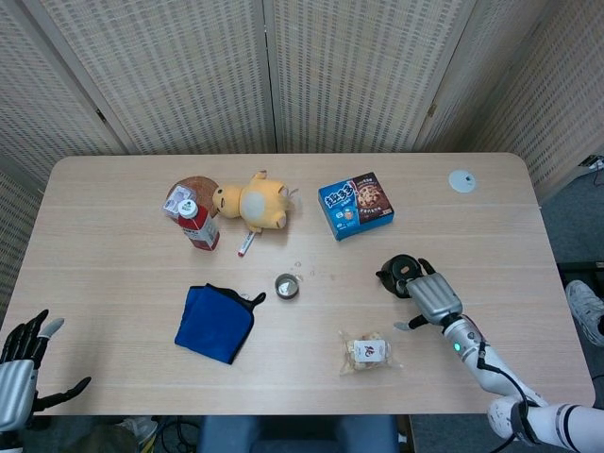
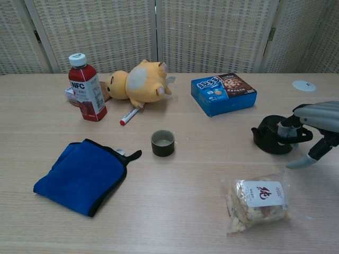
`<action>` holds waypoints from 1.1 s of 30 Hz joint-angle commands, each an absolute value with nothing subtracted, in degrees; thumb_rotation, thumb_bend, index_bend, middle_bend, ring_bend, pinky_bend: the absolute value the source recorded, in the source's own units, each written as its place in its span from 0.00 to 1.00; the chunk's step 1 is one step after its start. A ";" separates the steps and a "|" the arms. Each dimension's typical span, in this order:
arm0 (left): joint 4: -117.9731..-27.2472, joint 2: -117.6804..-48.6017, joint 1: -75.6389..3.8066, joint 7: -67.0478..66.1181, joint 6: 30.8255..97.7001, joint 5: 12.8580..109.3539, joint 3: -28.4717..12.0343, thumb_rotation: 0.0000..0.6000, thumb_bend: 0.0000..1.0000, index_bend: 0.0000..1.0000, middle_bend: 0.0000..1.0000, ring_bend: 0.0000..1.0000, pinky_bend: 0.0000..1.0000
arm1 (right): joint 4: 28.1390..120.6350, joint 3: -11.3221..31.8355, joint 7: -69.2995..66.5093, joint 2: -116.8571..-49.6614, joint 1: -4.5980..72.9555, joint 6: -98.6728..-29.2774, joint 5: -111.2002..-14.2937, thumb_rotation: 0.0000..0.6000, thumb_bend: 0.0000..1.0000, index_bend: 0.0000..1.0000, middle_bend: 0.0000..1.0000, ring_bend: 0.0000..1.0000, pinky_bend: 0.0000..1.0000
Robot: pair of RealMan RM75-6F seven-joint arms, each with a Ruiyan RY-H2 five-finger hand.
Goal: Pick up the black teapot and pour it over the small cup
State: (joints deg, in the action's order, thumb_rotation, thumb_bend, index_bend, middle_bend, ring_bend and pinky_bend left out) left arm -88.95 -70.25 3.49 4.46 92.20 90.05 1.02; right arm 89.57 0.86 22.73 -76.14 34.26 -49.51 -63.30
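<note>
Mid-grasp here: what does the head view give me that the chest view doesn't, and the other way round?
Only the head view shows the left hand, idle off the table's near left corner with fingers spread, and the table edge to edge. Only the chest view shows, from the side, the right hand's fingers reaching over the black teapot, thumb hanging free, and the small cup's wall. Both show right hand, teapot, cup, blue cloth and snack bag.

Wooden table [image 1: 113, 283], black teapot [image 1: 397, 275], small cup [image 1: 286, 285], blue cloth [image 1: 214, 322], cookie box [image 1: 355, 205]
</note>
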 commanded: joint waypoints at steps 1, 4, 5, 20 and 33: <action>-88.89 -70.26 3.51 4.52 92.19 90.00 1.02 0.84 0.00 0.12 0.00 0.00 0.00 | 89.52 0.65 23.19 -76.34 34.40 -49.28 -62.88 0.60 0.00 0.40 0.46 0.35 0.00; -88.73 -70.35 3.53 4.70 92.31 90.07 0.99 0.84 0.00 0.12 0.00 0.00 0.00 | 89.43 0.39 23.57 -76.55 34.50 -49.01 -62.43 0.61 0.00 0.40 0.47 0.35 0.00; -88.66 -70.39 3.54 4.72 92.33 90.07 0.99 0.84 0.00 0.12 0.00 0.00 0.00 | 89.42 0.32 23.65 -76.62 34.50 -49.00 -62.31 0.61 0.00 0.40 0.47 0.35 0.00; -88.27 -70.50 3.56 4.84 92.33 90.00 0.96 0.84 0.00 0.12 0.00 0.00 0.00 | 89.15 -0.61 25.01 -77.15 34.26 -49.26 -60.16 0.76 0.00 0.42 0.53 0.43 0.00; -88.91 -70.03 3.77 4.41 92.71 89.97 0.90 0.84 0.00 0.12 0.00 0.00 0.00 | 88.41 1.01 21.62 -77.50 34.13 -50.60 -62.12 0.99 0.00 0.68 0.78 0.73 0.00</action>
